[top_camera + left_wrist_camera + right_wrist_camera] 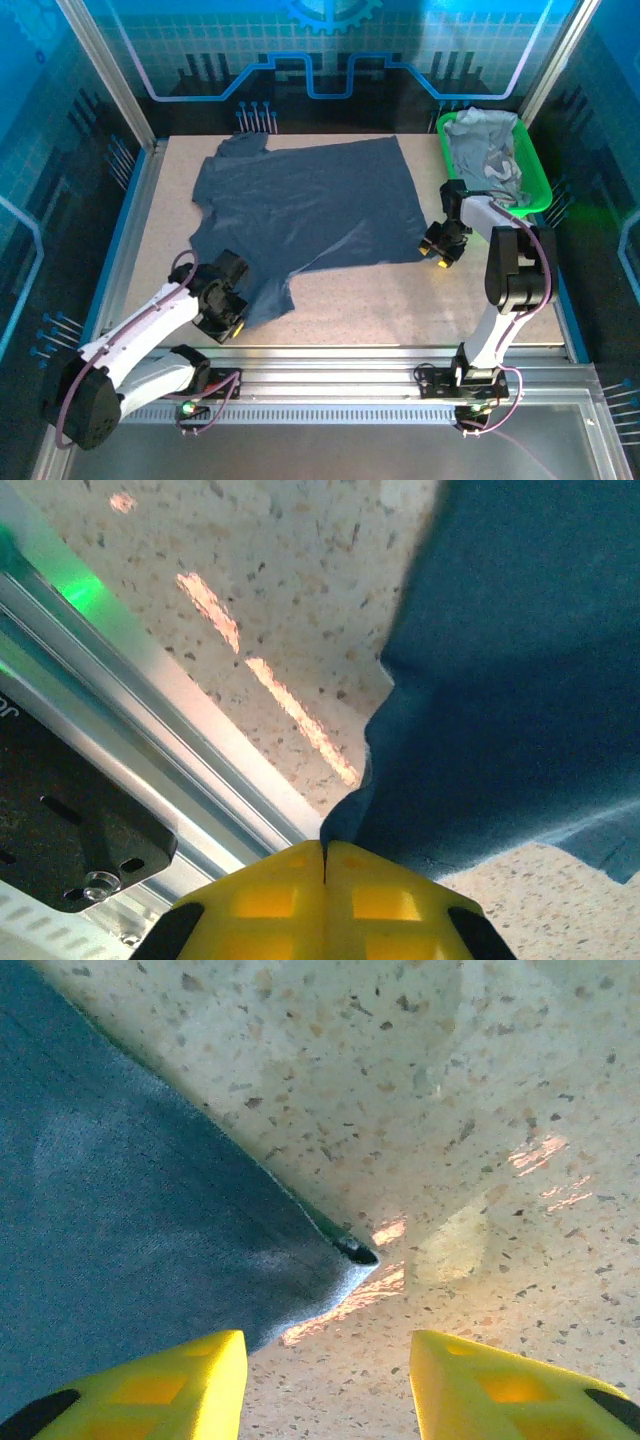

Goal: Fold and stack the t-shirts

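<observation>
Pinching near corner of dark t-shirt in clamped left gripper, straddling its right corner with parted, empty right gripper (closing next, likely, before folding).

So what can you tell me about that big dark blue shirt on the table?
The dark blue t-shirt is soft, plain cloth, spread nearly flat on the speckled table, with a few wrinkles. The left claw is shut on its near-left corner; the right claw is open at its near-right corner.

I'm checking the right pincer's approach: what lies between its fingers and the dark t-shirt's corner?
Bare speckled table, in the right wrist view: the open right pincer sits just short of the dark t-shirt corner.
</observation>
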